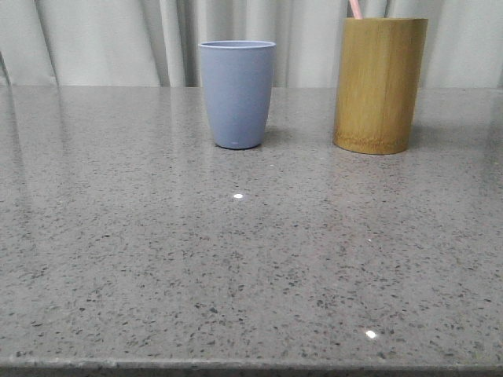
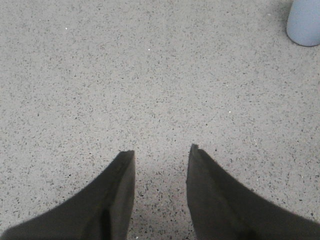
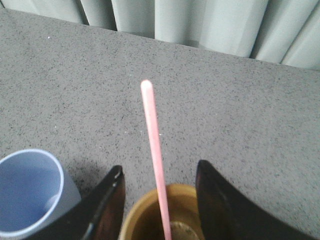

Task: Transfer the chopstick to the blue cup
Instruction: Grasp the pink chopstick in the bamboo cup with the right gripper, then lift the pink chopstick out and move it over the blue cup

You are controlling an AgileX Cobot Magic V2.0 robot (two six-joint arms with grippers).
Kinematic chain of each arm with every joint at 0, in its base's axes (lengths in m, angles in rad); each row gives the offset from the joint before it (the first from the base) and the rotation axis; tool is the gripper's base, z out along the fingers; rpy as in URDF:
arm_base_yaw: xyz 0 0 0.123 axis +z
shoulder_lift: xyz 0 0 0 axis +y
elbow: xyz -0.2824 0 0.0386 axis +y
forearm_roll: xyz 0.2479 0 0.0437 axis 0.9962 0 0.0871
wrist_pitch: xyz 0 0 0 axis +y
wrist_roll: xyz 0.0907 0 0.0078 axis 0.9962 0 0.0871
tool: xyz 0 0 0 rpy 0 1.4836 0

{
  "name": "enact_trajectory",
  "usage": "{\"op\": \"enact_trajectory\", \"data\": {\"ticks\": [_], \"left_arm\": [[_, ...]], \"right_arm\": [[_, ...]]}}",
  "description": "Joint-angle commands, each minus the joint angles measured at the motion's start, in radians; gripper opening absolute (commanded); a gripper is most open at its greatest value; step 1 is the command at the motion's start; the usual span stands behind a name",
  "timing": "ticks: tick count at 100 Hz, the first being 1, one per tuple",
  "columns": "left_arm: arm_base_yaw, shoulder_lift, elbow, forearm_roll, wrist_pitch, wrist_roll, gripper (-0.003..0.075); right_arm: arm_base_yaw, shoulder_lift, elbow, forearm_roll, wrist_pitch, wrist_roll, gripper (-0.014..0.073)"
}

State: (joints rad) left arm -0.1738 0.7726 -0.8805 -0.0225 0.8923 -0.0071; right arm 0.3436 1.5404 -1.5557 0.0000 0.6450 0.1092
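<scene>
A pale pink chopstick (image 3: 152, 145) stands in the tall bamboo holder (image 3: 155, 212); in the front view only its tip (image 1: 355, 8) shows above the holder (image 1: 379, 82) at the back right. The grey-blue cup (image 1: 236, 93) stands left of the holder and looks empty in the right wrist view (image 3: 27, 192). My right gripper (image 3: 159, 170) is open above the holder, its fingers on either side of the chopstick, not touching it. My left gripper (image 2: 161, 150) is open and empty over bare table, the cup's base (image 2: 304, 22) well away from it.
The speckled grey stone table (image 1: 236, 259) ends at a front edge (image 1: 251, 364). Pale curtains (image 1: 118, 39) hang behind the table's back edge. Neither arm shows in the front view.
</scene>
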Motion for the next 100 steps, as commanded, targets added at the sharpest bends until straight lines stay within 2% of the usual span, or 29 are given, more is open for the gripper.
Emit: {"op": "enact_trajectory", "data": {"ticks": [1, 30, 66, 100], "left_arm": [[0.002, -0.005, -0.024, 0.0, -0.052, -0.008, 0.0249], [0.002, -0.005, -0.024, 0.006, -0.052, -0.008, 0.0249], [0.002, -0.005, -0.024, 0.008, -0.052, -0.008, 0.0249], [0.002, -0.005, -0.024, 0.008, -0.052, -0.008, 0.0249]], "right_arm": [[0.004, -0.001, -0.067, 0.0, -0.06, -0.008, 0.0356], [0.005, 0.109, -0.142, 0.0, -0.065, -0.008, 0.0356], [0.005, 0.156, -0.147, 0.0, -0.121, -0.008, 0.0346], [0.004, 0.158, -0.147, -0.01, -0.121, -0.008, 0.0061]]}}
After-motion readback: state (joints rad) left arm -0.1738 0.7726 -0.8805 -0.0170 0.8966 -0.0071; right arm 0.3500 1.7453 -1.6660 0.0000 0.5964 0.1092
